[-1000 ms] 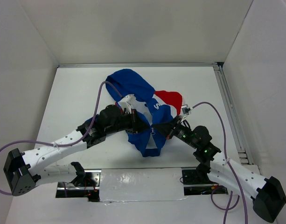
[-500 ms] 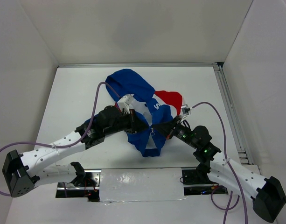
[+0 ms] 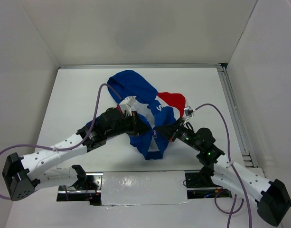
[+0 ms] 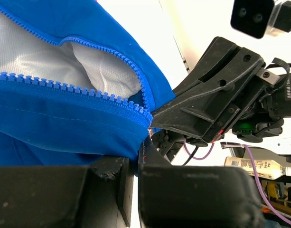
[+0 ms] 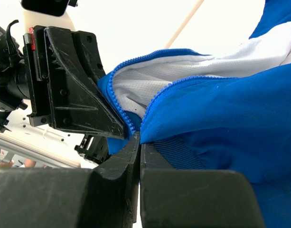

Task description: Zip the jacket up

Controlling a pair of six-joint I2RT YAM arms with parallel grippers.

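The blue jacket [image 3: 136, 85] lies crumpled mid-table, with its red and white panels [image 3: 171, 99] to the right and its lower front open, showing white lining [image 4: 50, 61] between the two rows of zipper teeth [image 4: 64, 88]. My left gripper [image 3: 147, 127] is shut on the jacket's blue fabric beside the bottom of the zipper [image 4: 136, 159]. My right gripper [image 3: 162, 129] faces it a few centimetres away. In the right wrist view it [image 5: 139, 142] is shut on the other front edge. The zipper slider is not clearly visible.
A metal rail [image 3: 233, 114] runs along the table's right edge. White walls enclose the table on three sides. Purple cables [image 3: 100, 102] loop over both arms. A strip of silver tape [image 3: 143, 187] lies between the arm bases.
Almost nothing. The left arm's rear part has shifted slightly left; both grippers keep their hold on the jacket's lower front.
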